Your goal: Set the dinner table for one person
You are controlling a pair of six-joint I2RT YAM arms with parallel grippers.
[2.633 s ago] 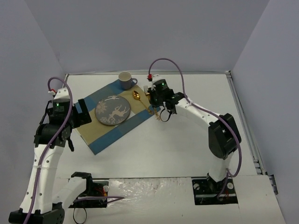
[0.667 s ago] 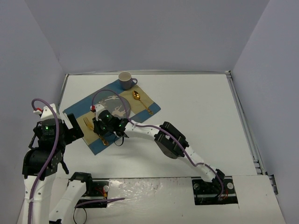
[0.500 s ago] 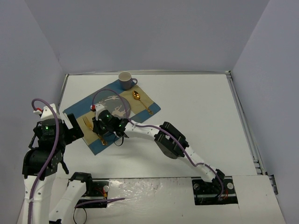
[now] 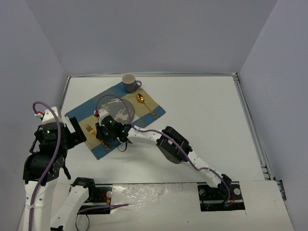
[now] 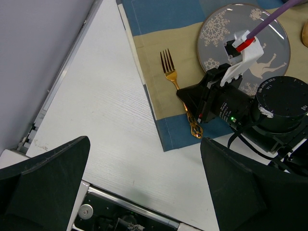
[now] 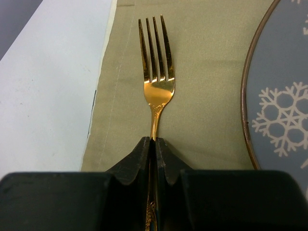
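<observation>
A gold fork (image 4: 89,129) lies on the striped placemat (image 4: 149,113), left of the snowflake plate (image 4: 117,108), on the white dinner table (image 4: 207,125). My right gripper (image 4: 100,137) is shut on the fork's handle. In the right wrist view the fork (image 6: 155,82) points away over the tan stripe, and the right gripper (image 6: 154,140) pinches its neck. My left gripper (image 4: 76,134) hangs open over the table's near left. In the left wrist view the left gripper (image 5: 144,192) is wide open and empty, short of the fork (image 5: 168,67).
A grey cup (image 4: 129,82) stands at the placemat's far corner. A gold spoon (image 4: 144,102) lies right of the plate. The side wall (image 4: 43,72) is close to the left arm. The right arm stretches across the table's near middle.
The right arm has swung from beside the spoon to the plate's left, bringing the fork there. The left arm has drawn back toward the near left. Almost nothing moved in the last half second.
</observation>
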